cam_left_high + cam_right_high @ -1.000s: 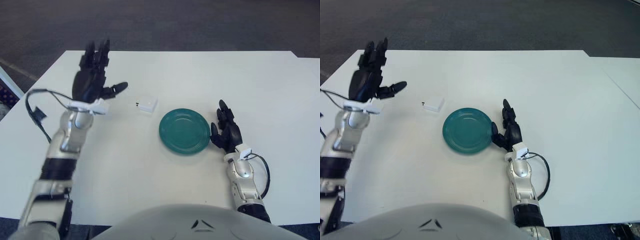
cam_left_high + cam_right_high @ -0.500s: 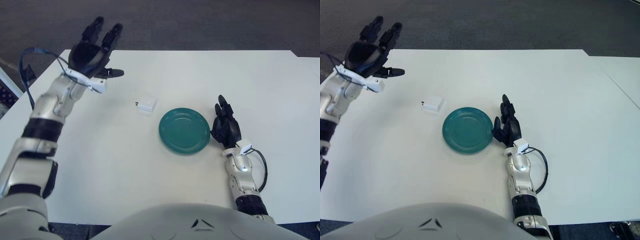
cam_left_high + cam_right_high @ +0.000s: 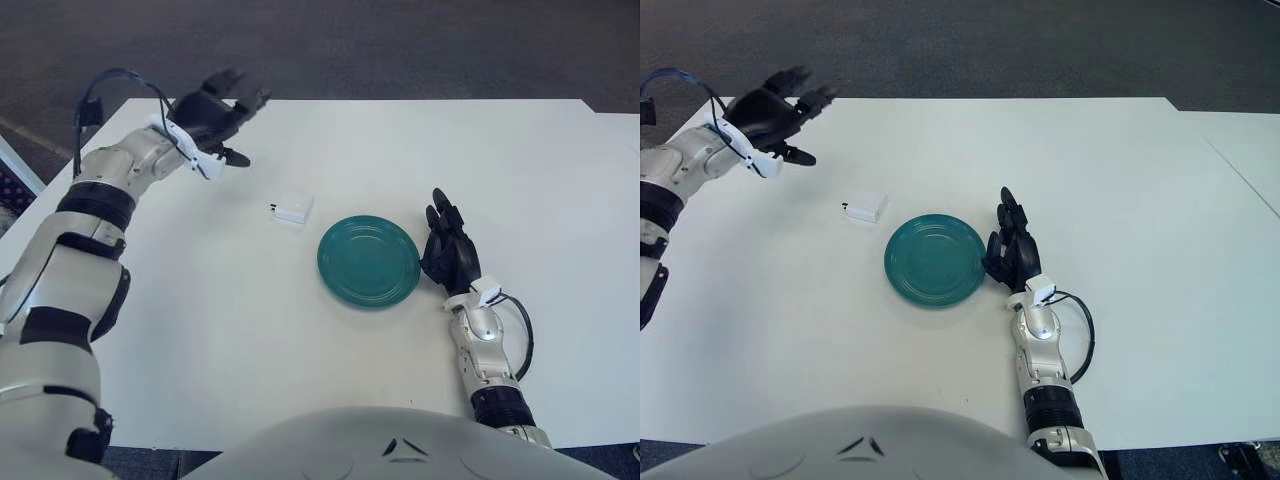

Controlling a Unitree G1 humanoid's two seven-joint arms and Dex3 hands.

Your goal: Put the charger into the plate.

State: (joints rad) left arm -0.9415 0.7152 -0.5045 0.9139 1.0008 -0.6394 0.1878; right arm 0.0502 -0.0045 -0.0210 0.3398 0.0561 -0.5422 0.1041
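Reaching out over the white worktop, the left hand hovers with fingers spread and empty, at about ten o'clock from the charger. One charger lies flat on the worktop, just beside the one green plate at its ten o'clock, not touching it. Nothing is done yet: grasping, carrying and dropping it in the plate all remain. The right hand shows at the plate's three o'clock, fingers loosely extended, holding nothing.

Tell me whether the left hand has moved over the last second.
Yes. The left hand has swung down and away from the robot, toward the table's far edge, farther back than the charger.
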